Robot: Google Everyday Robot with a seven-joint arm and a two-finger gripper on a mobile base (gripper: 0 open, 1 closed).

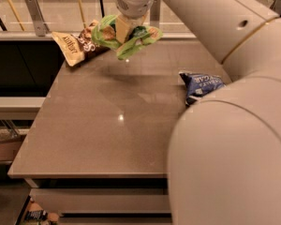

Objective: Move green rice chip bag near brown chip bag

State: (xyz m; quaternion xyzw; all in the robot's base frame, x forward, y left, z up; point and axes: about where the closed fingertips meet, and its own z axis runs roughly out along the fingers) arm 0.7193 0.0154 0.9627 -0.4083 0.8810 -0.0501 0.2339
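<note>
In the camera view, your end effector [124, 28] sits at the far edge of the worktop [107, 125], toward the back left corner, hanging from the white wrist that comes down out of the top of the frame. Its tan fingers [123, 26] are clamped on the green rice chip bag [144, 35], pinching it around its middle so the crumpled foil bulges out on both sides of them. The bag is held up in the air, off the worktop, and you can see its soft shadow on the surface just below it. The brown chip bag [79, 42] lies at the back left corner of the worktop, with its tan-yellow end pointing left and hanging over the edge. The left side of the green bag is just beside the brown bag's dark end, and from here you cannot tell whether the two touch. A dark blue bag [202, 84] lies on the right side of the worktop, well apart from the other two. The robot's large white arm [225, 139] fills the right and lower right of the view and hides part of the blue bag and the worktop's right edge.
</note>
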